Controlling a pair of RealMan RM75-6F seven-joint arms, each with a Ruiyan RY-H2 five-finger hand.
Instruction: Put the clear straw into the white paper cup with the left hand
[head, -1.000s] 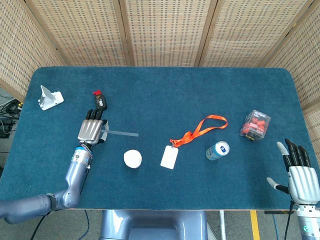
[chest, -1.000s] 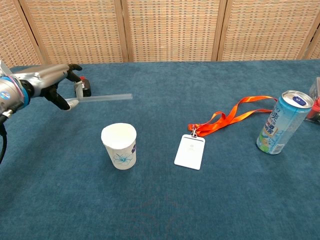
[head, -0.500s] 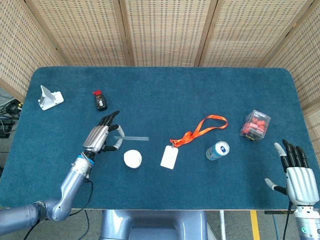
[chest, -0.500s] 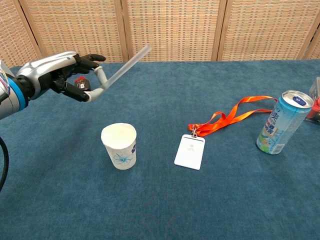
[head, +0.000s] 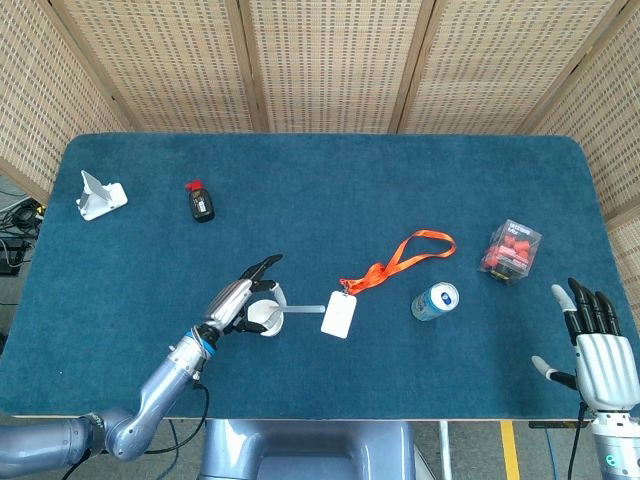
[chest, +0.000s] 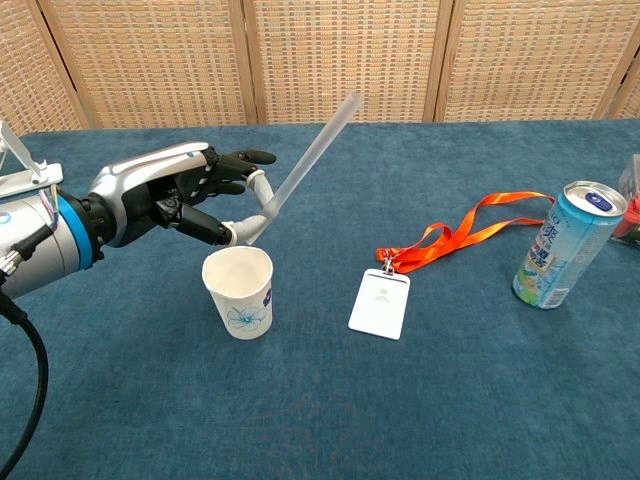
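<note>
Left hand raised, fingers pinching, arm reaching in, right hand apparently open, fingers spread upward

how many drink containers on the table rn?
2. A white paper cup stands just below the left hand, which holds the straw over it. A blue can stands at the right, beside the orange lanyard. Nothing seems hidden.

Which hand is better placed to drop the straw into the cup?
Left. The left hand already holds the clear straw tilted just above the white paper cup. The right hand is open at the table's far right edge, beyond the can.
</note>
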